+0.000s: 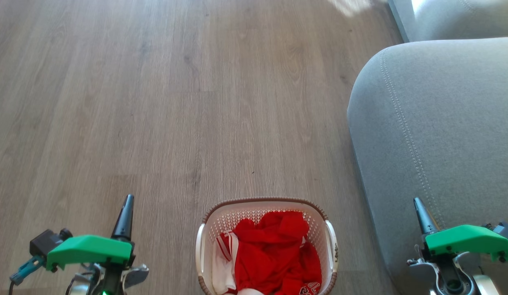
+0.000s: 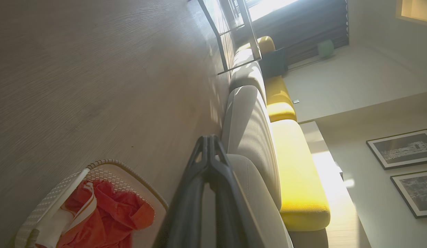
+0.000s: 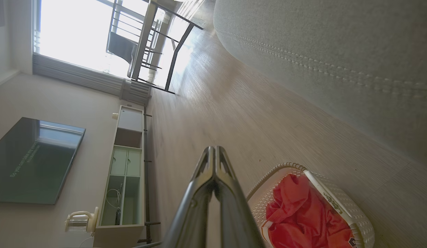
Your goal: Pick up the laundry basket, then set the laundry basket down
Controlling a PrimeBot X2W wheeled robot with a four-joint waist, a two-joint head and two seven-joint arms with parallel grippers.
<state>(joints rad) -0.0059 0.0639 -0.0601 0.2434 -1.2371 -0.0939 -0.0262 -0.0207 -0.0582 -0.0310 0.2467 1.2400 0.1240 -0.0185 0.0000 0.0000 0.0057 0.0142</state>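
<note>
I am seeing the basket (image 1: pixel 237 216) sitting upright on the floor (image 1: pixel 155 102), just beside the sofa (image 1: pixel 434 123), mouth facing up, with red clothes (image 1: pixel 274 254) heaped inside. It is lying between my two arms, apart from both. The left jaws are hanging on its side away from the sofa, the right jaws over the sofa's edge. Both are clenching on nothing. Its long axis seems to be running towards the sofa's flank, one handle facing the sofa.

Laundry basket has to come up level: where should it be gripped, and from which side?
The two white side handles: left gripper from its left, right gripper from its right. They sit opposite on the upright laundry basket, so it should lift level.
</note>
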